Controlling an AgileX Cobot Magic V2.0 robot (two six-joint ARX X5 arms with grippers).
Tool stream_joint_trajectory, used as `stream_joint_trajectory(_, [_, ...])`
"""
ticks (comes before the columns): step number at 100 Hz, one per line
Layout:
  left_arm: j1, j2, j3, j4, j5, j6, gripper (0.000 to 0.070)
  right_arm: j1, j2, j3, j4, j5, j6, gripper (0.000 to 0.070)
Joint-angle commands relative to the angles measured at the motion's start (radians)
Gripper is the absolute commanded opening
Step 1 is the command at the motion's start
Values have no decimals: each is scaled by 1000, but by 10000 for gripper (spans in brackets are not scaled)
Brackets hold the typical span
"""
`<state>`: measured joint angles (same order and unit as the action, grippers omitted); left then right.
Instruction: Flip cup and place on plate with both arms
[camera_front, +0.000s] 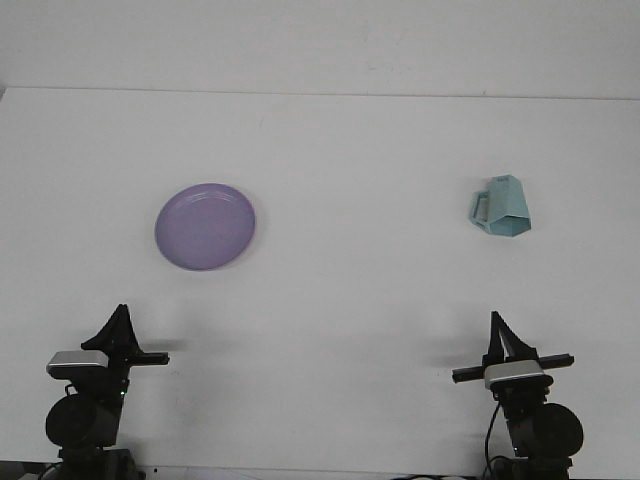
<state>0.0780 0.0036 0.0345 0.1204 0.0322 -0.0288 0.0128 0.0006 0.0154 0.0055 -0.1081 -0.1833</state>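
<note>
1. While both arms sit parked near me, I judge nothing started: the cup (503, 207) rests on its side, far right on the bench (350, 300), well apart from the plate (205, 226).
2. Both grippers are closed: left gripper (120, 322), right gripper (497, 330).
3. Next, I'd reach right for the cup.

Two black arms, pointed black left tool (120, 322), right tool (497, 330), silver-grey wrist blocks, round black joints, dark cables

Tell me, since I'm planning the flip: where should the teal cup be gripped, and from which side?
The teal cup appears to lie on its side, wider rim facing the arms, handle pointing left toward the purple plate. I'd grip the body across its faceted walls, coming from the right gripper side, which is nearest and keeps clear of the handle.
</note>
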Motion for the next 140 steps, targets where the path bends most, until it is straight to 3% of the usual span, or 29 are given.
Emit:
stream_joint_trajectory(1, [0,0,-20,14,1,-6,15,1,0,-3,10,3,-4,0])
stream_joint_trajectory(72, [0,0,-20,15,1,-16,15,1,0,-3,20,3,0,0])
stream_joint_trajectory(98, [0,0,-20,10,1,-52,15,2,0,-3,53,1,97,0])
stream_joint_trajectory(105, [0,0,-20,13,1,-64,15,2,0,-3,54,2,178,0])
stream_joint_trajectory(112, [0,0,-20,15,1,-67,15,2,0,-3,64,8,309,0])
stream_joint_trajectory(119, [0,0,-20,15,1,-67,14,0,0,3,89,17,366,0])
stream_joint_trajectory(140, [0,0,-19,15,1,-71,14,0,51,166,-24,174,373,0])
